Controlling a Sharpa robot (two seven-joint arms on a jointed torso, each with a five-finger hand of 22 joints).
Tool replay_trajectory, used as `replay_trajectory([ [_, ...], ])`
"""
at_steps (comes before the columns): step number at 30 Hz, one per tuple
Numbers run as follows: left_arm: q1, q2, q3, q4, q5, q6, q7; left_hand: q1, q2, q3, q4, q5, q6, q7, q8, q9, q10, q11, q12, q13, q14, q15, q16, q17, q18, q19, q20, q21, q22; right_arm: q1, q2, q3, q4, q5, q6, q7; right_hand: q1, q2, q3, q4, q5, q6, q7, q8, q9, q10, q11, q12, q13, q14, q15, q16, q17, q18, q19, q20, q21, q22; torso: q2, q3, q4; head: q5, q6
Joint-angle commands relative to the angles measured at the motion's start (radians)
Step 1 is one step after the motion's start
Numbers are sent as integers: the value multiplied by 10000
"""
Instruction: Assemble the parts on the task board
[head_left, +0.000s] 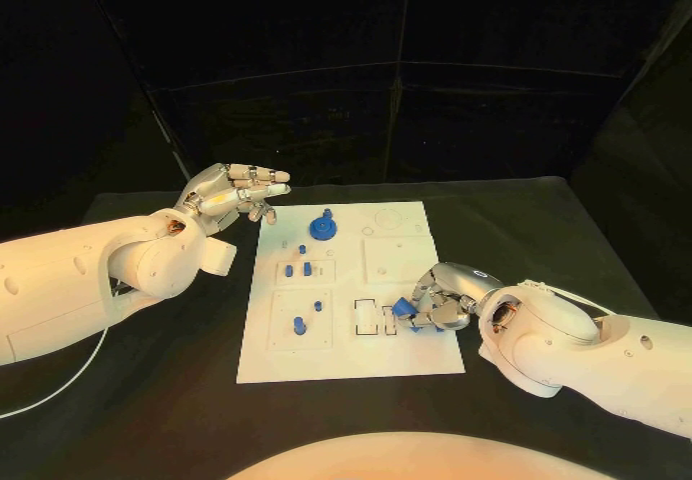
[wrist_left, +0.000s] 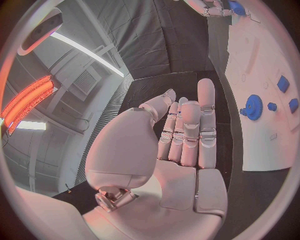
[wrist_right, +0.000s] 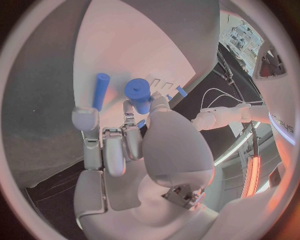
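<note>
Black cloth covers the table (head_left: 173, 370), and the white flat task board (head_left: 353, 355) lies in its middle. Several small blue plastic parts already stand in it: a blue gear (head_left: 325, 228) and blue pegs (head_left: 299, 325); other slots look free, so I judge the work partly done. The right hand (head_left: 440, 300) grasps a blue part (head_left: 404, 310) over the board's near slots. The left hand (head_left: 231, 195) hovers released, the gear near its fingertips.
</note>
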Motion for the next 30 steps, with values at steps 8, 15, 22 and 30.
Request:
replay_trajectory([
  [8,12,62,5,-37,-14,159,78,-24,79,-67,-5,49,-47,-2,60,-4,-67,25,64,16,-26,-30,33,-10,138,54,-28,-59,-19,18,213,10,43,857,-871,611,68,130,-44,-34,253,-16,-4,29,33,-58,-64,-118,207,774,-58,13,1408,-52,-13,-11,-16,-88,-1,-9,17,66,86],
  [15,10,81,5,-47,-14,148,66,-37,73,-80,-1,48,-69,10,53,-8,-87,34,68,14,-22,-26,42,-1,136,55,-26,-64,-23,18,631,11,-138,1066,-360,540,-53,217,-126,57,202,2,-9,52,54,-54,-62,-128,216,775,-52,13,1417,-54,-13,-5,-19,-77,18,-2,9,155,113],
  [22,9,84,5,-47,-14,141,55,-60,66,-102,9,48,-116,33,37,-16,-124,50,76,11,-21,-15,51,-2,133,59,-21,-73,-31,18,967,12,-297,1178,193,266,-494,460,-397,115,-524,93,-71,147,132,-36,-110,-160,224,787,-87,25,1472,-55,13,-28,-8,-43,22,-18,3,203,83],
  [30,9,90,5,-33,-14,152,55,-96,65,-129,28,49,-166,59,21,-23,-161,69,89,9,-21,-1,59,-9,130,63,-11,-84,-41,18,1179,12,-448,1177,36,-115,-615,565,-479,124,-636,130,-94,192,170,-54,-129,-205,186,776,-103,3,1418,-44,-9,-41,-39,-106,19,-19,15,201,112],
])
